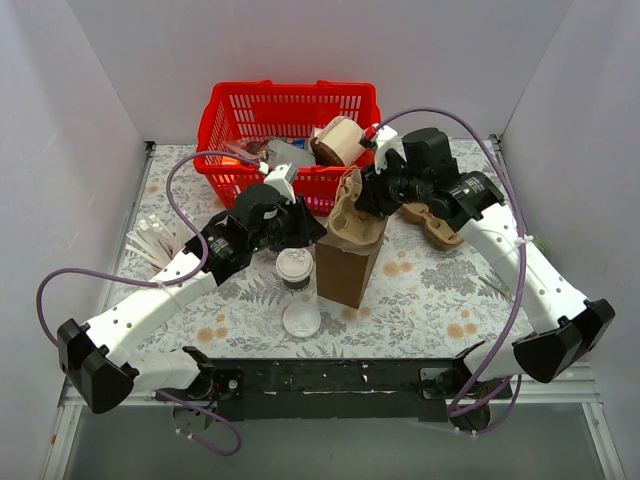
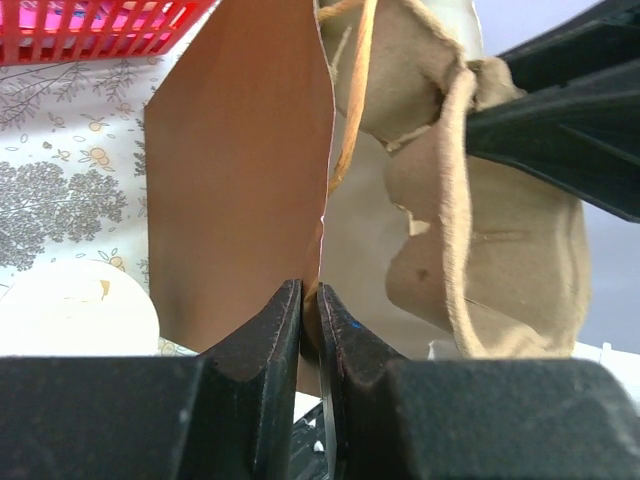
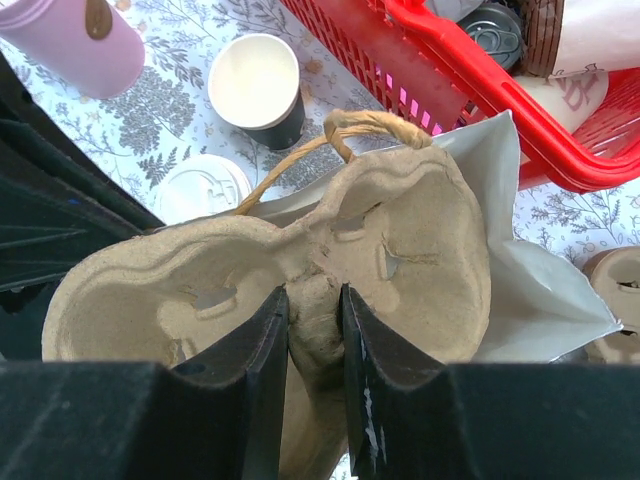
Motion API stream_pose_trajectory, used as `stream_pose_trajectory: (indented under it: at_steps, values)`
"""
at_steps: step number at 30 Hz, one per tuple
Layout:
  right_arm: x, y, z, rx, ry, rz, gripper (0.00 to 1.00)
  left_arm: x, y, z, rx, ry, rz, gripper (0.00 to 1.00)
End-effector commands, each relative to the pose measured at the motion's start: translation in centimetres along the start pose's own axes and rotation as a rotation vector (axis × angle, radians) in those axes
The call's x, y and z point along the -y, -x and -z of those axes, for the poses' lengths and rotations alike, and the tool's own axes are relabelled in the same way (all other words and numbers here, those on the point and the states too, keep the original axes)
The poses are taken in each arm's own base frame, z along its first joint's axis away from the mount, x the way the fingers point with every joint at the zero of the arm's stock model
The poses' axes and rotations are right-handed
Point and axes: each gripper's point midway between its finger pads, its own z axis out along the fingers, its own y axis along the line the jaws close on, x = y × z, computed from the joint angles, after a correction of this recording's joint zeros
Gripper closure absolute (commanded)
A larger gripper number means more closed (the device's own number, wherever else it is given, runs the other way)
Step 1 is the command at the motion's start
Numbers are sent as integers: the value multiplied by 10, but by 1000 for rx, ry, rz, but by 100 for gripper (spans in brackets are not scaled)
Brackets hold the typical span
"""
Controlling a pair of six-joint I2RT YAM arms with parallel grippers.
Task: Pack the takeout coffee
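While white walls (image 1: pixel 300 40) box in the floral-print table (image 1: pixel 430 290), the left tool (image 2: pixel 311 290), almost closed, pinches an edge of the paper bag (image 2: pixel 235 170); the right tool (image 3: pixel 314 295) narrowly clamps a pulp carrier (image 3: pixel 420 250); the takeout coffee (image 1: pixel 295 268) stands beside the left tool.

Bright, even light; near-field blur

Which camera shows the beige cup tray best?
The right wrist view: the beige moulded-pulp cup tray fills the frame, both cup wells visible, pinched by the right hand. The top view shows it small, at the top of the brown paper bag; the left wrist view catches only part.
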Motion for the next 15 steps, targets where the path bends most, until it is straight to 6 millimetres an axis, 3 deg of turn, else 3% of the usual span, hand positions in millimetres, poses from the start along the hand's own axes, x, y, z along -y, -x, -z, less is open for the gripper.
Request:
stream_pose_trajectory:
  at_steps: [1,5,9,15]
  values:
    - [11,5,0,23,-54,56,69,16,1,9,-3,-90,-27,89]
    - [15,-9,-7,6,-56,99,69,18,0,9,-6,-98,-18,89]
    - [20,-40,-18,-31,-53,157,69,19,0,9,-8,-103,-12,90]
    - [27,-55,-23,-49,-88,172,70,21,-1,7,-18,-107,-7,90]
